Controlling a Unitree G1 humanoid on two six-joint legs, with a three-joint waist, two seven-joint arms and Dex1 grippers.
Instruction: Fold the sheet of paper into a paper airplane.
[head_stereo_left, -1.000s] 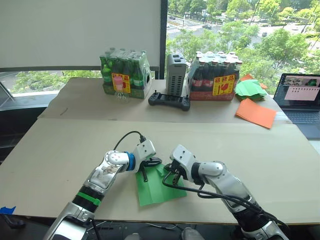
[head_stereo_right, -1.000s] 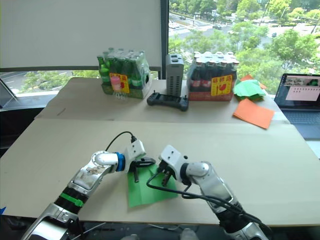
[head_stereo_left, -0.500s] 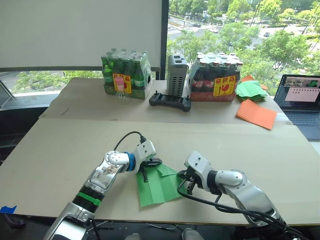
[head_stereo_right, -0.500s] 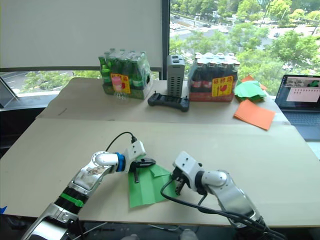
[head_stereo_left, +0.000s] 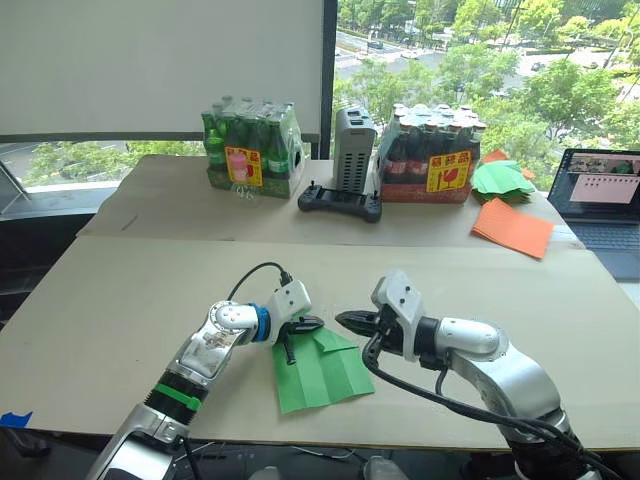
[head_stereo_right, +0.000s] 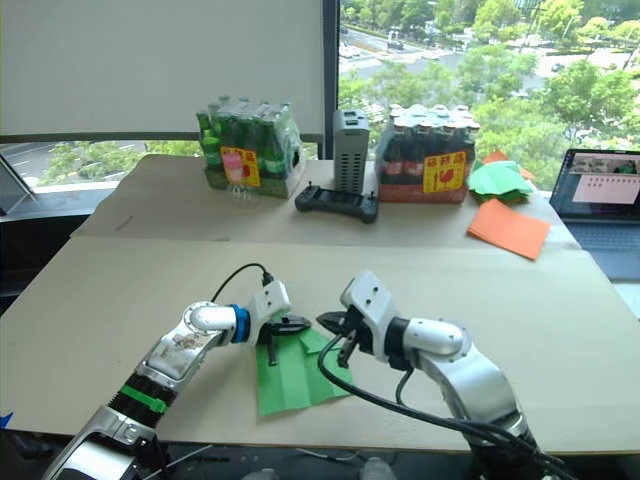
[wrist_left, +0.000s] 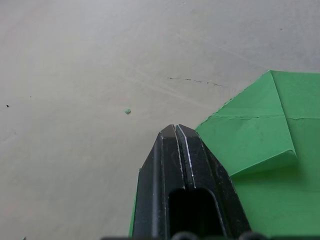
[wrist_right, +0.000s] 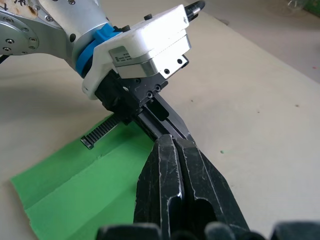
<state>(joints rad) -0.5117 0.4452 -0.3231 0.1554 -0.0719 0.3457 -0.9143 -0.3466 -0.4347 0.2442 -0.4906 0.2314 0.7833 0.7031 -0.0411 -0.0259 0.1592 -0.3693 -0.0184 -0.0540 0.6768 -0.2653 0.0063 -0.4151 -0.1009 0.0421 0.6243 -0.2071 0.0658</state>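
A cardboard-covered table (head_stereo_left: 120, 300) carries a green sheet of paper (head_stereo_left: 320, 372) near its front edge.

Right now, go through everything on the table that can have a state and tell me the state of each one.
sheet of paper: flat on the table, one far corner folded over, not yet an airplane.
left gripper: shut, tips at the sheet's far edge.
right gripper: shut, raised above the sheet.
laptop: open, screen lit.
orange sheet: lying flat, unfolded.
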